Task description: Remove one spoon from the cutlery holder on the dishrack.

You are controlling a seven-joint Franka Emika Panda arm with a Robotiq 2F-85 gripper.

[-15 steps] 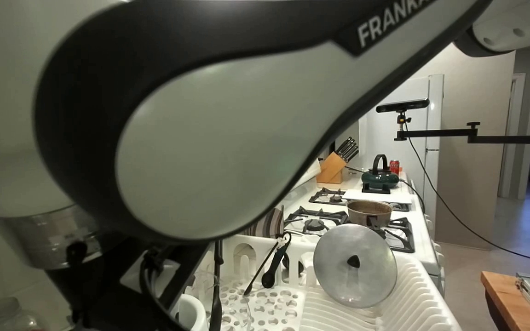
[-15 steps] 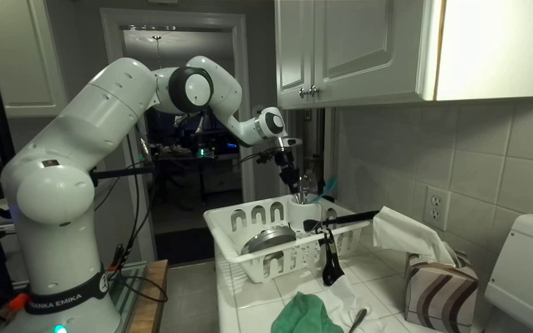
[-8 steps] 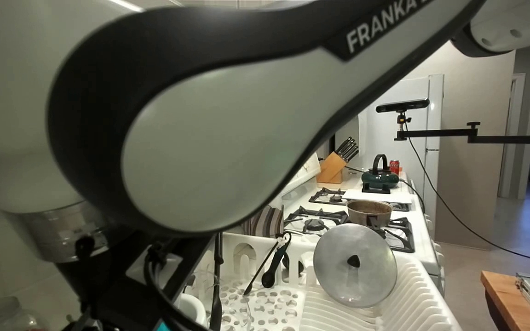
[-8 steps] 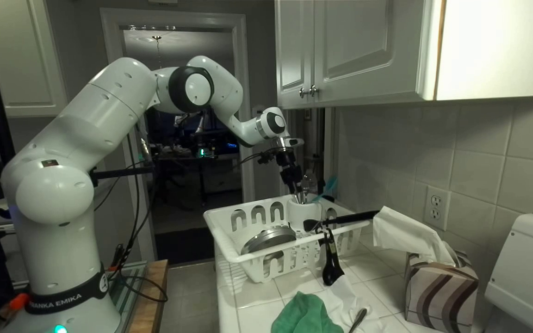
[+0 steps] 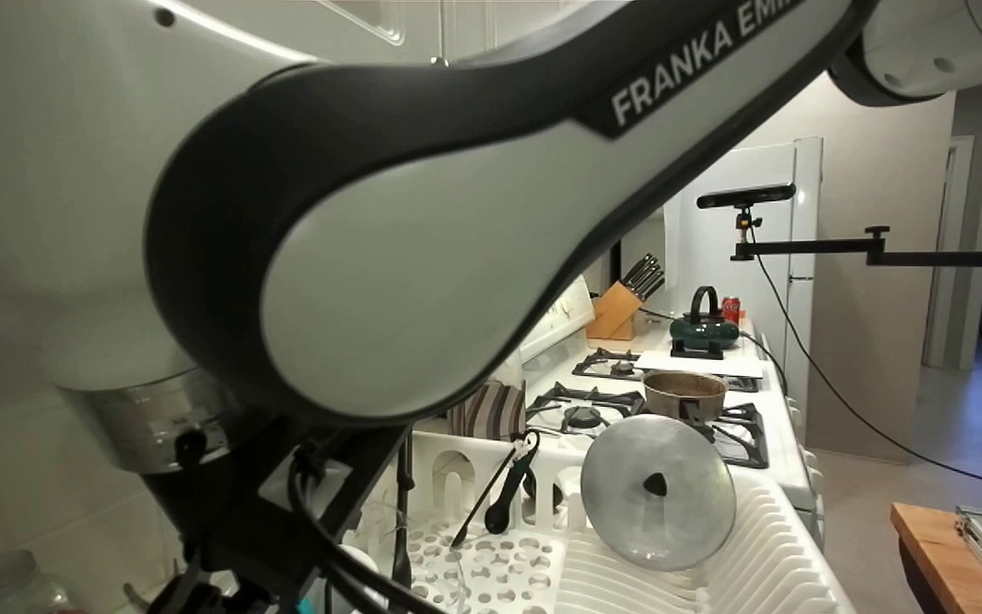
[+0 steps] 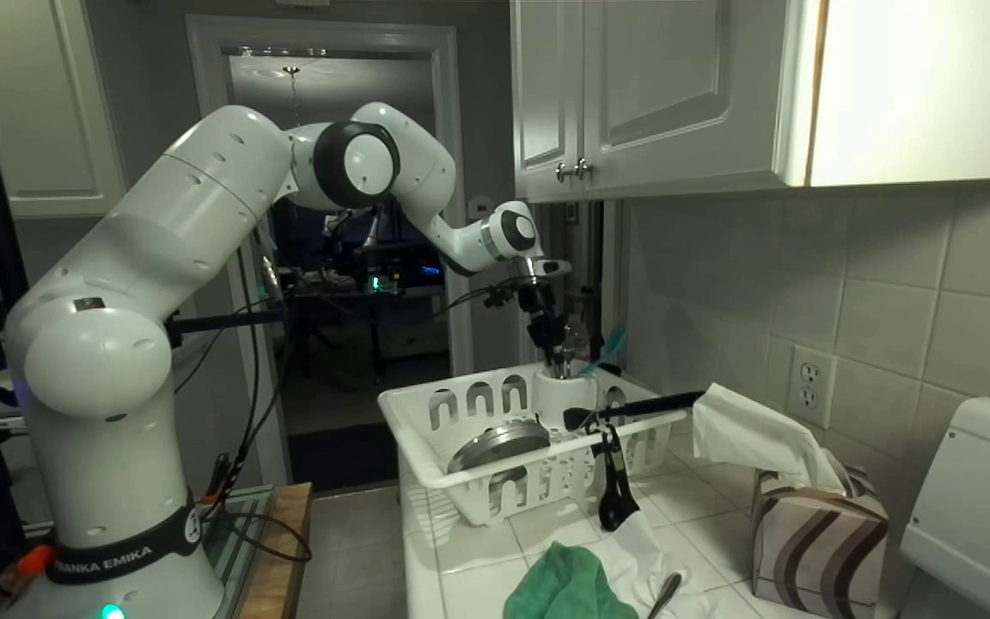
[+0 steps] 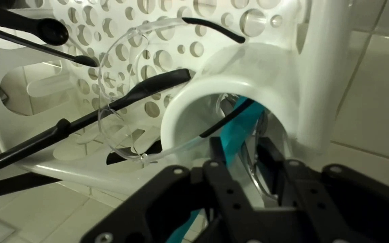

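Over the mouth of the white cutlery holder (image 7: 225,81), my gripper (image 7: 240,148) has its two fingers apart. A bent silver utensil handle (image 7: 253,173) lies in the gap, nearer the right finger, with space left between it and the left finger. A turquoise utensil (image 7: 236,135) passes behind the left finger. Which silver piece is a spoon I cannot tell; the lower ends are hidden in the holder. In an exterior view the holder (image 6: 559,397) stands in the far corner of the white dishrack (image 6: 409,421), and the gripper (image 6: 553,354) reaches down into its utensils.
Clear eyewear-like plastic (image 7: 140,158) with a black tip crosses the holder's mouth. A round metal lid (image 5: 657,512) leans in the rack. Black utensils (image 6: 617,494) hang on its side. The tiled wall (image 6: 718,292) and cabinet (image 6: 658,94) are close by.
My gripper has shifted slightly toward the tiled wall over the holder. The near arm link has moved down and right in an exterior view. The rack and its other contents have not moved.
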